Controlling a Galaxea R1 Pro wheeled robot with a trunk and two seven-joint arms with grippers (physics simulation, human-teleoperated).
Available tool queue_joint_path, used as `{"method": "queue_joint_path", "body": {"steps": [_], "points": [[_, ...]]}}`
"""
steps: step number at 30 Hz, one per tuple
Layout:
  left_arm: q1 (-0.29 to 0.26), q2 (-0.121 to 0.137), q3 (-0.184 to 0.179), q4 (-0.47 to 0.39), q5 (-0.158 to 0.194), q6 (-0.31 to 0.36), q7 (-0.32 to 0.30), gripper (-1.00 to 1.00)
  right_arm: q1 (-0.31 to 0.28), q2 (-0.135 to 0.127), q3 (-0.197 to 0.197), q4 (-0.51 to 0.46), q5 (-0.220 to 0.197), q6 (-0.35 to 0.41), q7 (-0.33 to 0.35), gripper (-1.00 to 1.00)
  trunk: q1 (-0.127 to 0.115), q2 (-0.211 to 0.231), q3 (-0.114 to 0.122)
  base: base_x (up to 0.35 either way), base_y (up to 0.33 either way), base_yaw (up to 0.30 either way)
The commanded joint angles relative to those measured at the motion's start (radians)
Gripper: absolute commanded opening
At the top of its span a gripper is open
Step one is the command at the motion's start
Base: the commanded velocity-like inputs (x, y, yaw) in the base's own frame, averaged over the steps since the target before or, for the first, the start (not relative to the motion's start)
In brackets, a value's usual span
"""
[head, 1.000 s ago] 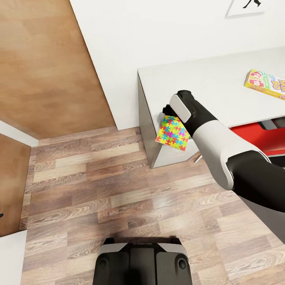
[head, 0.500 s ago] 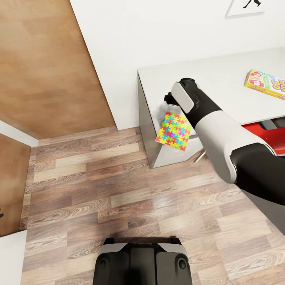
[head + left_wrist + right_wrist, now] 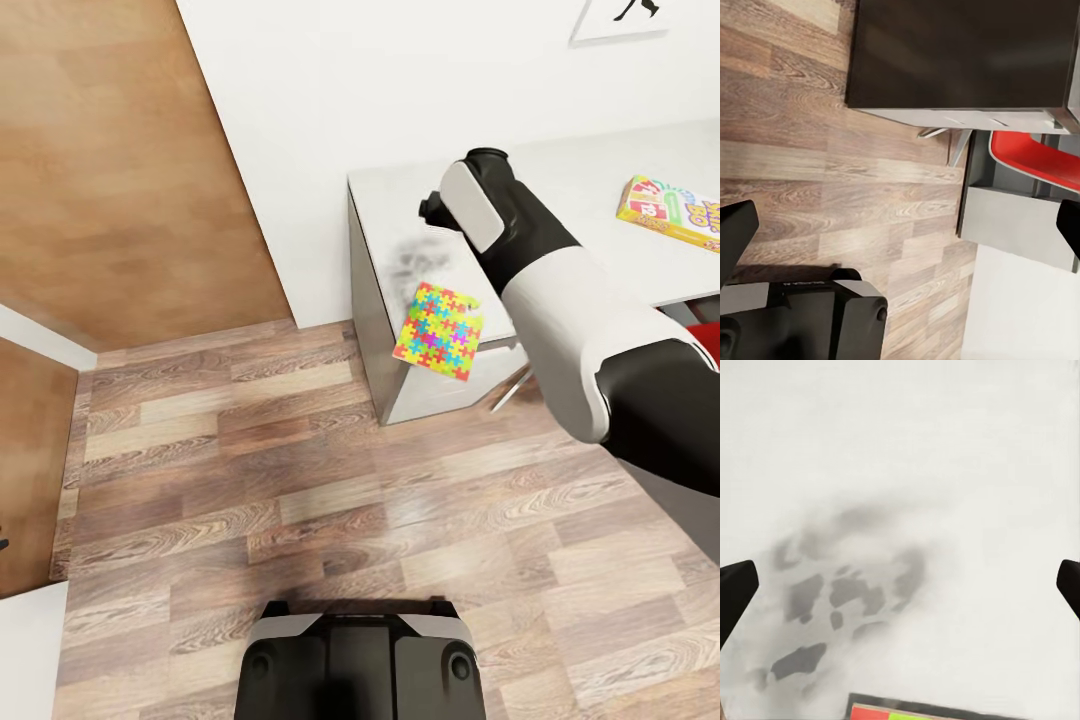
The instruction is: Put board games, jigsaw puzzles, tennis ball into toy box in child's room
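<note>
Jigsaw puzzle (image 3: pixel 438 331) overhangs the surface's (image 3: pixel 560 210) corner, free of any grip, right gripper (image 3: pixel 900 585) above it.
Puzzle lies tilted, half on the white top and half out over the wood floor (image 3: pixel 250 480); judged risk: any nudge or a poor pinch on the thin edge tips it off onto the floor. Skip-Bo box (image 3: pixel 672 212) lies well apart further along the top. Right arm (image 3: pixel 560 300) reaches over the corner, wrist bent down, fingers (image 3: pixel 736 592) wide apart, holding nothing, grey shadow blotches below. Left gripper (image 3: pixel 900 240) points at the floor beside the robot base (image 3: pixel 802 319), fingers apart, empty.
</note>
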Motion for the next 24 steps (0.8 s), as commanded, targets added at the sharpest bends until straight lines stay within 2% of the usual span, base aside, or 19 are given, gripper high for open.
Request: {"method": "queue_joint_path", "body": {"steps": [1,3,4,6,11,15,19,22,24], "points": [[0.000,0.000,0.000,0.000,-0.001,0.011,-0.005,1.00,-0.001,-0.002,-0.007,-0.021,-0.012,0.027,-0.011,1.00,0.001,-0.001,-0.001,0.000,0.000,0.000],[0.000,0.000,0.000,0.000,-0.001,0.011,-0.005,1.00,0.002,-0.004,-0.032,-0.044,-0.014,0.066,-0.012,1.00,0.001,-0.001,-0.001,0.000,0.000,0.000],[0.000,0.000,0.000,0.000,-0.001,0.011,-0.005,1.00,0.002,-0.004,-0.032,-0.044,-0.014,0.066,-0.012,1.00,0.001,-0.001,-0.001,0.000,0.000,0.000],[0.000,0.000,0.000,0.000,-0.001,0.010,-0.005,1.00,0.006,-0.010,-0.072,-0.075,-0.018,0.115,-0.013,1.00,0.001,-0.001,-0.001,0.000,0.000,0.000],[0.000,0.000,0.000,0.000,-0.001,0.010,-0.005,1.00,0.019,-0.050,-0.216,-0.210,-0.032,0.259,-0.010,1.00,0.001,-0.001,-0.001,0.000,0.000,0.000],[0.000,0.000,0.000,0.000,-0.001,0.010,-0.005,1.00,0.054,-0.084,-0.345,-0.361,-0.066,0.354,-0.007,1.00,0.001,-0.001,-0.001,0.000,0.000,0.000],[0.000,0.000,0.000,0.000,-0.001,0.011,-0.005,1.00,0.135,-0.124,-0.436,-0.481,-0.142,0.397,-0.007,1.00,0.001,-0.001,-0.001,0.000,0.000,0.000],[0.000,0.000,0.000,0.000,-0.001,0.011,-0.005,1.00,0.204,-0.173,-0.469,-0.529,-0.225,0.398,-0.007,1.00,0.001,-0.001,-0.001,0.000,0.000,0.000],[0.000,0.000,0.000,0.000,-0.001,0.011,-0.005,1.00,0.251,-0.216,-0.482,-0.547,-0.293,0.398,-0.007,1.00,0.001,-0.001,-0.001,0.000,0.000,0.000]]}}
